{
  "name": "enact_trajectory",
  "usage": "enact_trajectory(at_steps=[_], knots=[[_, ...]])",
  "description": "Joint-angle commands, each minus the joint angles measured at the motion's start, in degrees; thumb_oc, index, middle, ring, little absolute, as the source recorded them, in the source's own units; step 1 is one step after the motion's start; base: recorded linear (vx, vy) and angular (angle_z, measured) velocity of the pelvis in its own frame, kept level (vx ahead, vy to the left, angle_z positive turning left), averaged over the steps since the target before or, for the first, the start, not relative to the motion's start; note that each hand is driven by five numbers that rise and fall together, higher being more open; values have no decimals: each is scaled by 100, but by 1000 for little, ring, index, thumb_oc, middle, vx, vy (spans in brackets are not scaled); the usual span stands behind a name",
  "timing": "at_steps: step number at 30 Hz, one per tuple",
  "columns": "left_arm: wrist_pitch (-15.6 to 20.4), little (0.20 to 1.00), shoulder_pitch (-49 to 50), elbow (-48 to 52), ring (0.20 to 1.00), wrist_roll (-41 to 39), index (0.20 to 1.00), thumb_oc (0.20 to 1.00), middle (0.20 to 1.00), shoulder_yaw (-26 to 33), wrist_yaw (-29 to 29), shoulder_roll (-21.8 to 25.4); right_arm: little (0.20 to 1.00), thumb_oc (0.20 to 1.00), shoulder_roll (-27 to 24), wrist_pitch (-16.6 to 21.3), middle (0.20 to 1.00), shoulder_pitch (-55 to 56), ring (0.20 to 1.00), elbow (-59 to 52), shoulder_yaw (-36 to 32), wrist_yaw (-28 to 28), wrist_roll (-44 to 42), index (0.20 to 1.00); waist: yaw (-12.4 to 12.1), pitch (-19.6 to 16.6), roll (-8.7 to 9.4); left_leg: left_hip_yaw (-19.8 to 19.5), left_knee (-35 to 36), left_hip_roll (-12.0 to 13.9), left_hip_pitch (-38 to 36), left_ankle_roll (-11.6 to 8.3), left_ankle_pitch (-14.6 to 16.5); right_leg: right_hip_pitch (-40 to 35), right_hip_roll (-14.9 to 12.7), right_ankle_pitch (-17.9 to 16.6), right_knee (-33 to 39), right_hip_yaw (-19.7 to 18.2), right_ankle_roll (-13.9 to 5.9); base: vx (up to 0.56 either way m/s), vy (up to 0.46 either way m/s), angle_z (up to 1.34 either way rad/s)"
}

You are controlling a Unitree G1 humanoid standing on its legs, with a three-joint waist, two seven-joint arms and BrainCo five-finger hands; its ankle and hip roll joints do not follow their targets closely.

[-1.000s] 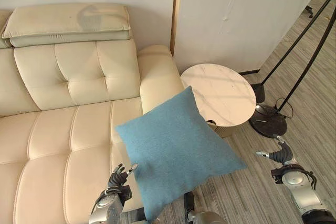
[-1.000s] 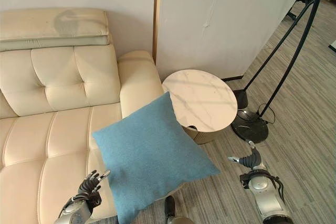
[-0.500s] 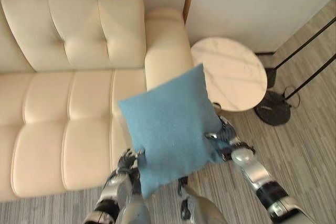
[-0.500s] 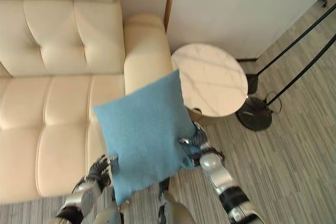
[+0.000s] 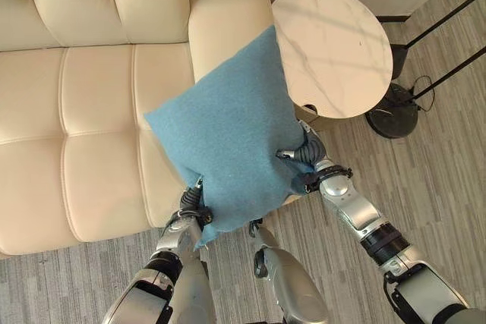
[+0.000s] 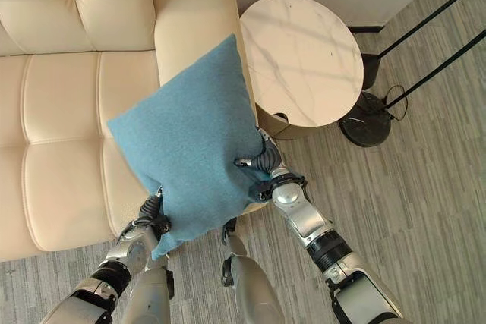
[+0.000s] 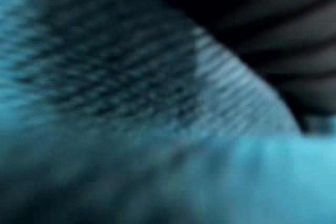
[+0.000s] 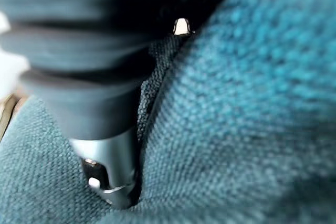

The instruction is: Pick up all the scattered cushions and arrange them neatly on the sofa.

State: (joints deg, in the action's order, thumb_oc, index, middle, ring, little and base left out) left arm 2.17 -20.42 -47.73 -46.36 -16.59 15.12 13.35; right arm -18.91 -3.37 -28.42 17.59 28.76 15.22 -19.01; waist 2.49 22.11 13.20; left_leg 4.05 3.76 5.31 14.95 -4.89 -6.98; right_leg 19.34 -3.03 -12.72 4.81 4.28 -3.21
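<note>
A blue square cushion (image 5: 228, 138) rests tilted on the cream sofa (image 5: 76, 111), over the seat's front right corner and armrest. My right hand (image 5: 310, 158) is open around its right edge, the thumb curled over the front face and the fingers behind; in the right wrist view a finger (image 8: 113, 166) presses into the cushion (image 8: 236, 103) weave. My left hand (image 5: 190, 214) sits at the cushion's lower corner, partly covered by it. The left wrist view has the cushion (image 7: 105, 103) fabric right against the hand's dark cover.
A round marble side table (image 5: 334, 43) stands just right of the sofa armrest (image 5: 224, 5), close behind the cushion. A floor lamp's black base (image 5: 395, 115) and poles stand further right. Grey striped floor (image 5: 448, 187) spreads in front and to the right.
The camera has tilted down. My right hand swung in from the floor side and reached the cushion's right edge; my left hand moved down to its lower corner. The cushion still rests on the sofa between both hands.
</note>
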Motion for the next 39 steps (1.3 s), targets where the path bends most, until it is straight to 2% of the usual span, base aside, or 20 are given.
enact_trajectory(at_steps=[1,2,3,7,10,18,20,23,26,32,39], knots=[[-91,200,-869,543,200,-453,200,200,200,-669,-818,-1245,1000,1000,791,174,1000,-165,1000,-304,946,-775,-979,1000,-32,45,28,81,100,135,-108,-21,221,-67,-303,1180,-768,-41,-364,0,0,0],[-91,200,-867,545,200,-454,200,200,200,-669,-817,-1245,1000,1000,791,175,1000,-164,1000,-303,946,-775,-980,1000,-33,45,28,81,101,135,-109,-21,222,-68,-303,1180,-768,-41,-364,0,0,0],[-62,200,-835,647,200,-562,200,200,200,-704,-861,-1257,200,200,808,179,200,-114,200,-268,983,-848,-1147,200,-38,59,23,79,107,137,-114,-27,219,-66,-298,1181,-767,-48,-361,0,0,0],[-4,200,-613,1104,200,-903,200,200,200,-708,-1079,-1249,200,200,709,253,200,274,200,-379,1080,-1298,-1590,200,-66,101,12,66,124,154,-161,-50,223,-106,-289,1200,-764,-42,-352,-8,-18,1],[173,200,-660,1402,200,-836,200,200,200,-750,-1085,-1196,200,200,707,400,200,361,200,-392,1006,-1338,-1629,200,-84,127,-35,43,124,161,-174,-73,230,-125,-292,1201,-769,-2,-349,-34,-29,3],[346,200,-623,2001,200,-71,200,200,200,-890,-1068,-904,200,200,718,526,200,536,200,-505,883,-1477,-1606,200,-152,115,-150,22,124,143,-227,-75,245,-222,-314,1197,-754,43,-368,-15,8,1],[439,200,-402,2492,200,552,200,200,200,-884,-1153,-580,200,200,689,645,200,818,200,-645,730,-1740,-1734,200,-188,-53,-237,43,124,129,-311,-60,293,-331,-349,1195,-715,56,-402,14,72,1],[500,200,-210,2815,200,770,200,200,200,-767,-1155,-391,200,200,595,739,200,1056,200,-867,572,-1829,-1764,200,-188,-178,-290,69,124,112,-398,-43,338,-446,-372,1194,-676,54,-432,22,55,2],[536,200,129,3208,200,1070,200,200,200,-513,-1089,-134,200,200,433,814,200,1488,200,-1177,131,-1823,-1650,200,-141,-427,-363,85,124,55,-491,2,401,-585,-416,1165,-601,64,-475,38,88,5],[502,200,847,3811,200,1288,200,200,200,-38,-864,52,200,200,378,805,200,2269,200,-1139,-754,-1645,-1675,200,-29,-916,-481,88,124,-98,-794,137,573,-949,-532,1107,-462,58,-574,56,125,1],[534,200,1197,4195,200,1717,200,200,200,175,-758,250,200,200,522,829,200,2699,200,-1125,-1225,-1541,-1679,200,16,-1107,-502,90,124,-261,-1027,285,706,-1139,-650,1050,-463,-9,-681,15,115,-1]])
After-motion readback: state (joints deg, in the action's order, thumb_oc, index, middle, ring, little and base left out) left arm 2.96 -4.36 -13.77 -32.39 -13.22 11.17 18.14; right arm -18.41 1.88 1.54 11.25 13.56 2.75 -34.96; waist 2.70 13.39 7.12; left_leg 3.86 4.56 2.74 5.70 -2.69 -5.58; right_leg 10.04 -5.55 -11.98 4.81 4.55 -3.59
